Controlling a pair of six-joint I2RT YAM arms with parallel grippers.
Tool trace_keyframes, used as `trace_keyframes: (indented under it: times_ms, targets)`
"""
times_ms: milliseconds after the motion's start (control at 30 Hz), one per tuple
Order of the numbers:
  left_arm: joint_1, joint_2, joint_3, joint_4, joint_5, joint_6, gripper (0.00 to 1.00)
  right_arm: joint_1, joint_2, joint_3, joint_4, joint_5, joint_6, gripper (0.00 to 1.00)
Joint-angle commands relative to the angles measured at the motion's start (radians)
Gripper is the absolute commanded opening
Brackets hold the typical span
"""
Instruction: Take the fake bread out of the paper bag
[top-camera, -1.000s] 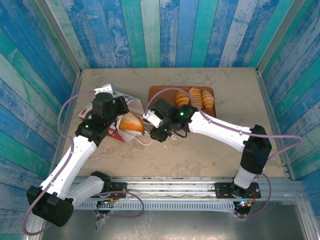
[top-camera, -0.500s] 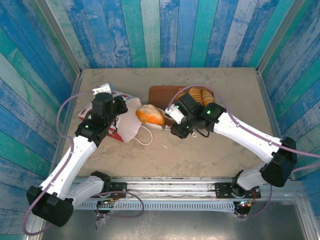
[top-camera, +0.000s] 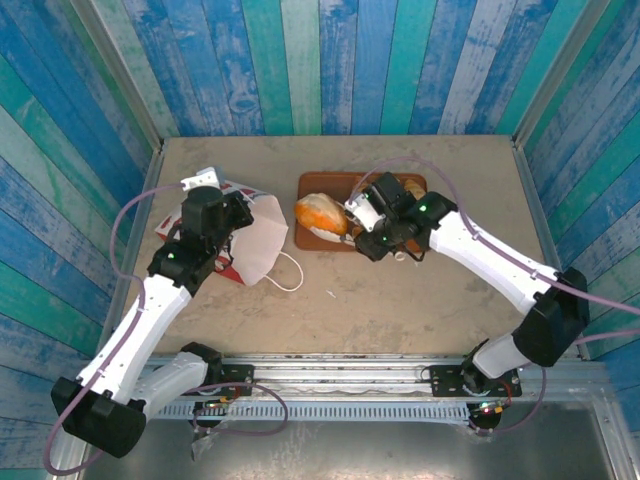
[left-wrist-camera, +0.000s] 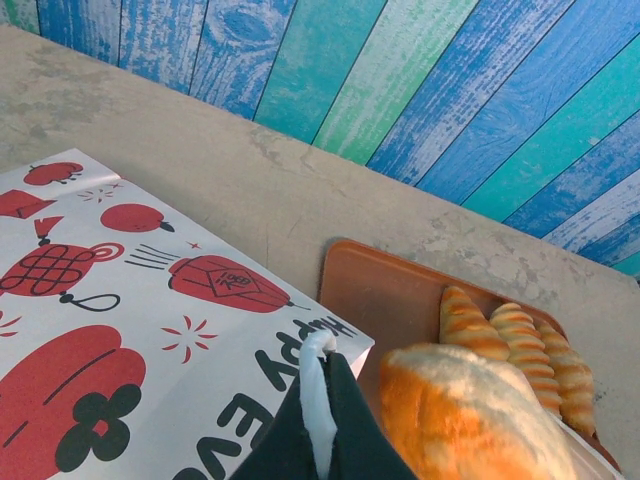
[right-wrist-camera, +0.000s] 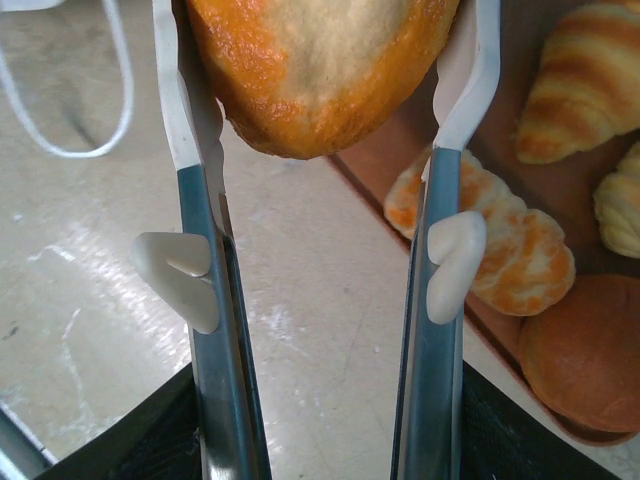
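The white paper bag (top-camera: 256, 240) with red prints lies on its side at the left, also seen in the left wrist view (left-wrist-camera: 130, 330). My left gripper (top-camera: 232, 216) is shut on the bag's white loop handle (left-wrist-camera: 318, 400) at the mouth. My right gripper (top-camera: 337, 218), part open, holds a pale-topped, orange-brown bun (top-camera: 320, 214) of fake bread, held above the left part of the brown tray (top-camera: 318, 184). In the right wrist view the bun (right-wrist-camera: 320, 60) sits between the fingertips (right-wrist-camera: 468, 70). Inside of the bag is hidden.
On the tray (right-wrist-camera: 545, 180) lie croissants (right-wrist-camera: 585, 70), an orange roll (right-wrist-camera: 520, 250) and a brown roll (right-wrist-camera: 590, 345). A loose bag handle (top-camera: 290, 272) trails on the table. Blue plank walls enclose the table on three sides.
My right gripper carried the bun out of the bag's mouth and rightward and back to above the tray. The left gripper stayed holding the handle; the bag's mouth sagged flatter.
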Motion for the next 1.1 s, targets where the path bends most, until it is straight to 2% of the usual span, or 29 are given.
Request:
trace_keyframes:
  times_ms: [0,567,1067]
  targets:
    - [-0.002,-0.038,0.001,0.003,-0.027,-0.008,0.00,-0.044,0.057,0.047,0.039,-0.008,0.021,0.55]
    - [-0.002,-0.075,-0.006,-0.021,-0.034,-0.010,0.00,-0.086,0.410,0.299,0.035,0.028,-0.007,0.56]
    - [-0.003,-0.078,-0.012,-0.016,-0.023,-0.014,0.00,-0.091,0.475,0.366,-0.006,0.124,-0.071,0.62]
